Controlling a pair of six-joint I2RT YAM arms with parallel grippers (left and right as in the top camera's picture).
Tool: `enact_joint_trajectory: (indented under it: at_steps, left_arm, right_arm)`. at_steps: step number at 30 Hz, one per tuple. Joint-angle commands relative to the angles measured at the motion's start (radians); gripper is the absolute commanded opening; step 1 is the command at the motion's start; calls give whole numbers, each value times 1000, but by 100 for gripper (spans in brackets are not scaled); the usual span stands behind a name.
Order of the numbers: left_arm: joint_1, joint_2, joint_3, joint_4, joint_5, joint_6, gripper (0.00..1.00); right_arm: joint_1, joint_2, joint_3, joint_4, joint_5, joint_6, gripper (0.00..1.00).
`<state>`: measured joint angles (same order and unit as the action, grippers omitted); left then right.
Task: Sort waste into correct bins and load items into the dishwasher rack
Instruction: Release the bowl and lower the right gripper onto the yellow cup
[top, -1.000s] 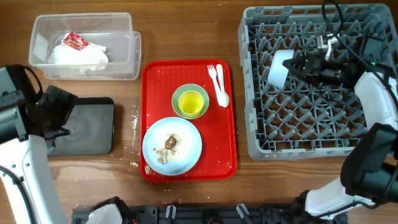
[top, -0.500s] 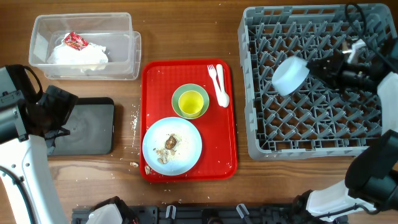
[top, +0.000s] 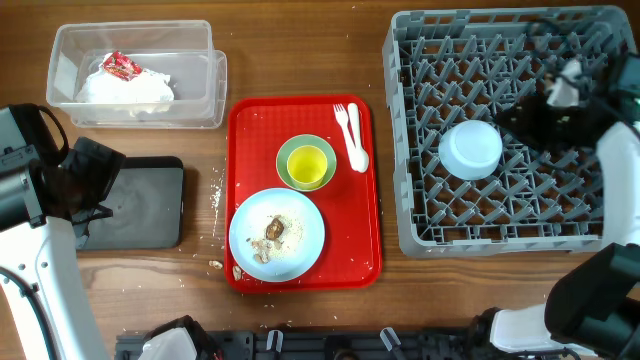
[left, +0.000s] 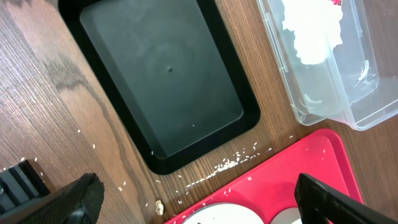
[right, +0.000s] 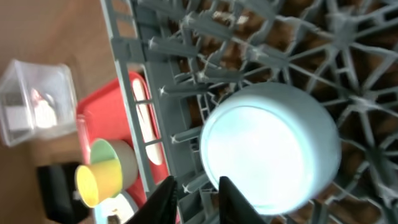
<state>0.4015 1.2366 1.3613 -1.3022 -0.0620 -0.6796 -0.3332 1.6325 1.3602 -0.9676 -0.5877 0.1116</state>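
Note:
The light blue bowl (top: 471, 150) lies upside down on the pegs of the grey dishwasher rack (top: 402, 205). My right gripper (top: 514, 121) is just right of it, slightly open and empty. In the right wrist view its fingers (right: 198, 200) sit at the bowl's (right: 270, 149) left edge. The light blue plate (top: 276, 235) with brown food scraps (top: 275, 228), the pale green bowl (top: 289, 146) holding the yellow-green cup (top: 308, 164), and the white fork and spoon (top: 353, 135) rest on the red tray (top: 250, 125). My left gripper (top: 92, 195) is open above the black tray (top: 140, 200).
The clear tub (top: 215, 95) at the back left holds white napkins (top: 125, 87) and the red-and-white wrapper (top: 120, 66). Pale crumbs (top: 215, 195) lie on the wood between the black tray and the red tray. The left wrist view shows the black tray (left: 161, 81) and crumbs (left: 233, 163).
My right gripper carried the light blue bowl rightward over the rack, turned it upside down, set it on the pegs and let go. The left arm has not moved.

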Motion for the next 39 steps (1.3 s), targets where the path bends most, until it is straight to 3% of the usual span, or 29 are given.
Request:
enact_joint_trajectory:
  at_steps: [1, 8, 12, 16, 18, 21, 30, 39]
  left_arm:
    - [7, -7, 0, 0, -3, -13, 100]
    - [7, -7, 0, 0, -3, -13, 100]
    - [7, -7, 0, 0, -3, -13, 100]
    - [7, -7, 0, 0, -3, -13, 100]
    - [7, -7, 0, 0, -3, -13, 100]
    - [7, -7, 0, 0, -3, -13, 100]
    - [7, -7, 0, 0, -3, -13, 100]
    - [7, -7, 0, 0, -2, -13, 100]
  right_arm:
    - [95, -2, 21, 23, 169, 83, 15]
    - [382, -4, 21, 64, 168, 45, 16]
    - [600, -4, 21, 137, 169, 46, 31]
    - [797, -3, 21, 227, 203, 76, 60]
    - [871, -2, 21, 258, 301, 139, 66]
    - [963, 8, 21, 290, 437, 187, 67]
    - [1156, 145, 21, 381, 493, 180, 70]
    - [1187, 236, 21, 440, 700, 146, 66]
